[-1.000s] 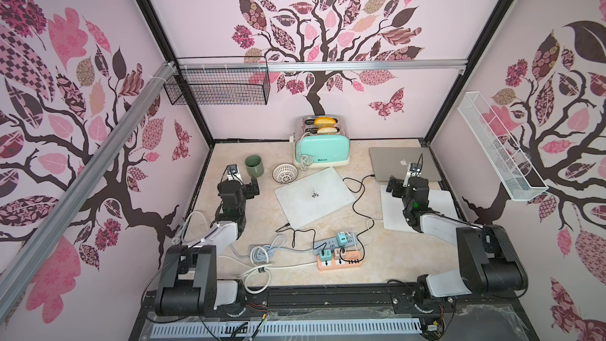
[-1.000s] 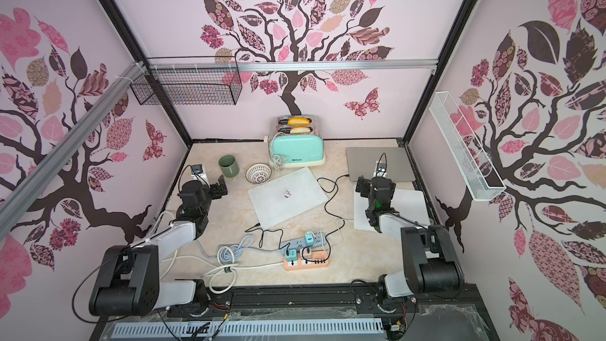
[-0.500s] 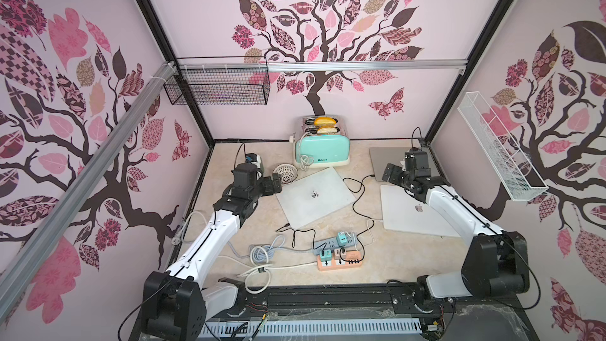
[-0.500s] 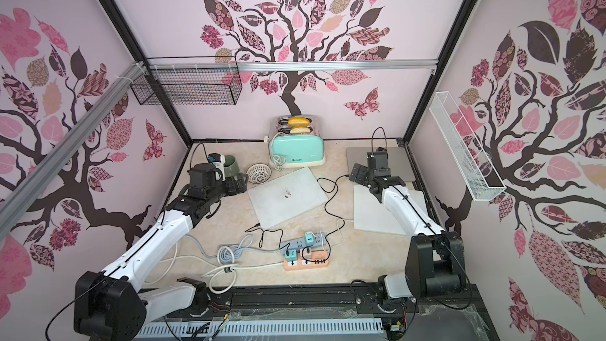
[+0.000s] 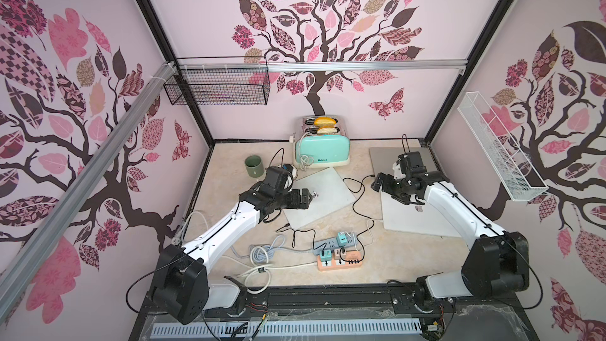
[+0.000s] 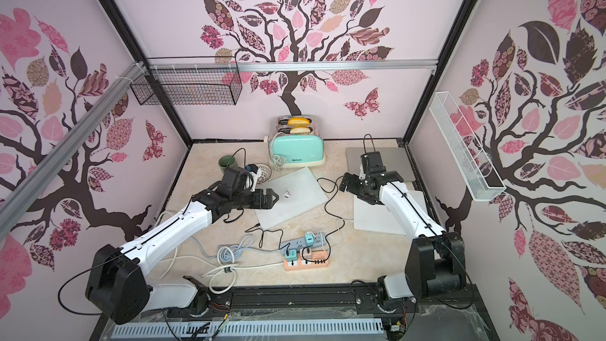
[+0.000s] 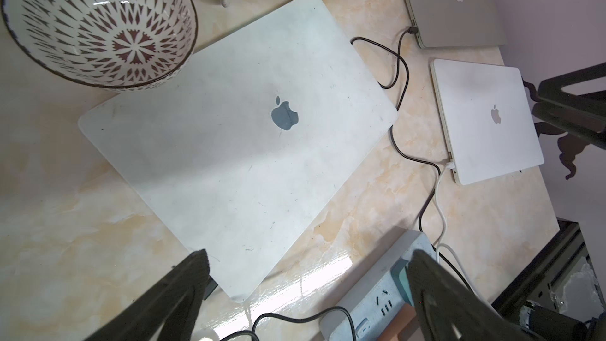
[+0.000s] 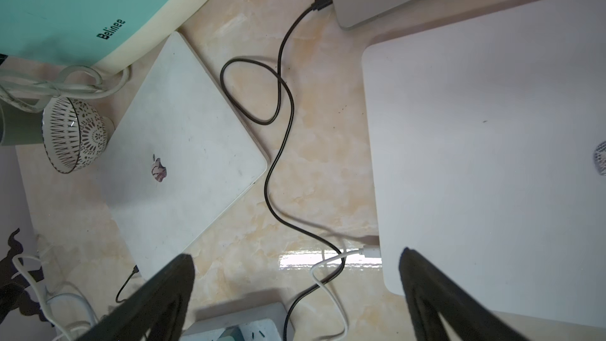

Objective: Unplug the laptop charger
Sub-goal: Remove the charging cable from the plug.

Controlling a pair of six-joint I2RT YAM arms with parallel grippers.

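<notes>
Jaws apart on both arms, nothing held.
Your left gripper (image 5: 305, 198) hovers over the scuffed white centre laptop (image 5: 324, 201); the thin white charger cable (image 8: 370, 252) is plugged into the smooth white laptop (image 5: 423, 221) at its left edge, near your right gripper (image 5: 379, 185).

**Glossy marble-look tabletop (image 7: 65, 191) reflects light beneath three laptop lids of differing finish.**

The middle laptop (image 7: 229, 142) has a pale, matt lid flecked with fine scratches and scuffs. The white laptop (image 7: 485, 119) looks smooth and clean, and the grey laptop (image 7: 455, 11) has a dull metal sheen. The patterned bowl (image 7: 98, 27) is shiny and glazed. The toaster (image 5: 323, 150) has a smooth mint body, a cream base and a bright metal top. The black cable (image 8: 279, 60) looks matt and rubbery, and the grey power strip (image 7: 370, 293) is smooth plastic. The basket (image 5: 218, 88) is black wire, the tray (image 5: 498, 152) is white mesh and the rail (image 5: 328, 65) is bare metal. The green mug (image 5: 253, 165) looks matt.
</notes>
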